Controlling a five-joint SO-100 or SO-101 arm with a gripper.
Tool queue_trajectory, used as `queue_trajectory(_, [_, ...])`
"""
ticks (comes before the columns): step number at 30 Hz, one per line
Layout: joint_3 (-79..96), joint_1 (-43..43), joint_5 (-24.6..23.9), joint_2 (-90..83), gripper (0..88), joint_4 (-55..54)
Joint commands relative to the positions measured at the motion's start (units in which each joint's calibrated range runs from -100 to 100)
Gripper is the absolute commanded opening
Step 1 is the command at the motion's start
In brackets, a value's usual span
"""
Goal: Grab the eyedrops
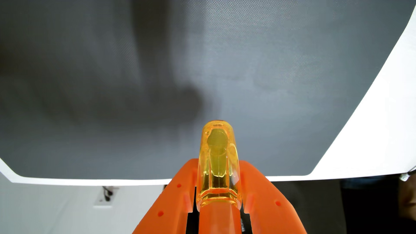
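The eyedrops [217, 144] are a small bottle of clear yellow-orange plastic, seen in the wrist view at the lower middle. My gripper [218, 160] is shut on it, with an orange finger [180, 193] pressed against each side. The bottle's rounded end sticks out past the fingertips, over the grey mat [112, 67]. Its lower part is hidden between the fingers. A soft dark shadow [175, 103] lies on the mat up and to the left of the bottle, apart from it.
The grey textured mat lies on a white table [371, 135] whose bare border runs along the right and bottom. Beyond the table's edge are a pale wall with a power outlet [107, 195] and a dark area [360, 207] at the lower right.
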Motion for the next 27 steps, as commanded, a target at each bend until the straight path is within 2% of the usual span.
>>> queue_trajectory(1, [-1.3,0.5,-1.0,-3.3,0.7,0.3])
queue_trajectory(12, [4.3,0.9,-1.8,-11.0,0.7,-0.5])
queue_trajectory(20, [14.1,0.4,-1.8,-15.9,0.8,-6.8])
queue_trajectory(27, [13.5,0.3,-1.4,-16.6,0.8,-6.7])
